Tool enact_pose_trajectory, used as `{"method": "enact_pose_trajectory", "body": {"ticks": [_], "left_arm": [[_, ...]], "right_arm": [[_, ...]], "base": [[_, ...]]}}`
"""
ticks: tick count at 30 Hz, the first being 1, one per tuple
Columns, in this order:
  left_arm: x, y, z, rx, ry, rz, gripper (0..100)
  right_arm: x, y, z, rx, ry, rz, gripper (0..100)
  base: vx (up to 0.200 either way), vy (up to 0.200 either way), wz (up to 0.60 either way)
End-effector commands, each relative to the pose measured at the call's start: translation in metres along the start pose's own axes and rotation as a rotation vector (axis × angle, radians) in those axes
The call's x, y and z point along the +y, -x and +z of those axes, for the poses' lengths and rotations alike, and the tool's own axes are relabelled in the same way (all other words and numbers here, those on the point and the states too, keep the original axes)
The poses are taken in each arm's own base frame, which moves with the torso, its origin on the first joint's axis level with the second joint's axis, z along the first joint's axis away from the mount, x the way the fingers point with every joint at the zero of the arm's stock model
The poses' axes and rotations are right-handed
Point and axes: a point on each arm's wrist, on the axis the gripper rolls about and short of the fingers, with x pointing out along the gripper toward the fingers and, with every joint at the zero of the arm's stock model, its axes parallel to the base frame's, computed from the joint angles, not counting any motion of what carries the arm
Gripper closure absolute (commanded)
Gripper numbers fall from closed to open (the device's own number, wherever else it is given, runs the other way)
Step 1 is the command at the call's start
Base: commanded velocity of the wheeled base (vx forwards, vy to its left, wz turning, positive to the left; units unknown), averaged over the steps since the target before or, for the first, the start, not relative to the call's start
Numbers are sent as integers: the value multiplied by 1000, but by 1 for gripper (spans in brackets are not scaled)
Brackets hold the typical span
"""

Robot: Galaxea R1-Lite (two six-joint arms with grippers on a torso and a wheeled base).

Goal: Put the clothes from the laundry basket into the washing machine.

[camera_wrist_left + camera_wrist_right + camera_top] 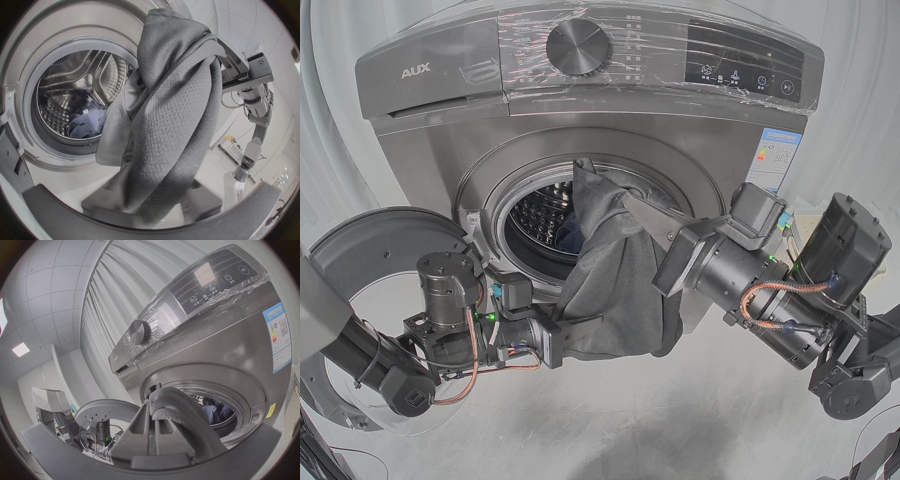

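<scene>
A dark grey garment point(619, 275) hangs in front of the washing machine's point(425, 156) open drum mouth. My right gripper point(612, 187) is shut on the garment's upper part in front of the opening, as the right wrist view shows point(152, 404). My left gripper point(584, 325) sits low, below the opening. Its fingers point(100, 201) stand apart, and the garment's lower end point(156, 175) hangs between them. A blue piece of clothing point(86, 123) lies inside the drum.
The round door point(375, 250) stands swung open at the left, just behind my left arm. A white perforated basket point(803, 228) shows behind my right arm at the machine's right side. Pale floor point(650, 400) lies below the machine.
</scene>
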Motion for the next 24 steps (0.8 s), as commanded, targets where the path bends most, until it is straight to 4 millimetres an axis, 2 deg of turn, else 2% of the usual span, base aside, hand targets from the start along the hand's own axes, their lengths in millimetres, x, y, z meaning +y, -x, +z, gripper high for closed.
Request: {"method": "enact_pose_trajectory", "body": {"ticks": [1,7,11,12,15,20,24], "left_arm": [[2,-6,-9,2,1,8,100],[-1,-3,-9,-65,-27,18,100],[-8,5,-12,-120,-49,26,100],[-11,8,-11,-146,-56,30,100],[-14,12,-9,-205,-70,25,100],[-17,14,4,-281,-77,11,100],[-18,14,7,-296,-78,9,100]], "right_arm": [[0,0,0,1,0,0,100],[-1,1,-2,8,0,-5,100],[-4,5,-9,37,5,-14,100],[-5,7,-11,48,6,-15,0],[-9,9,-21,90,12,-30,0],[-12,27,-45,199,31,-32,0],[-9,32,-50,224,32,-22,0]], "base": [[0,0,0],[0,0,0],[0,0,0],[0,0,0],[0,0,0],[0,0,0],[0,0,0]]}}
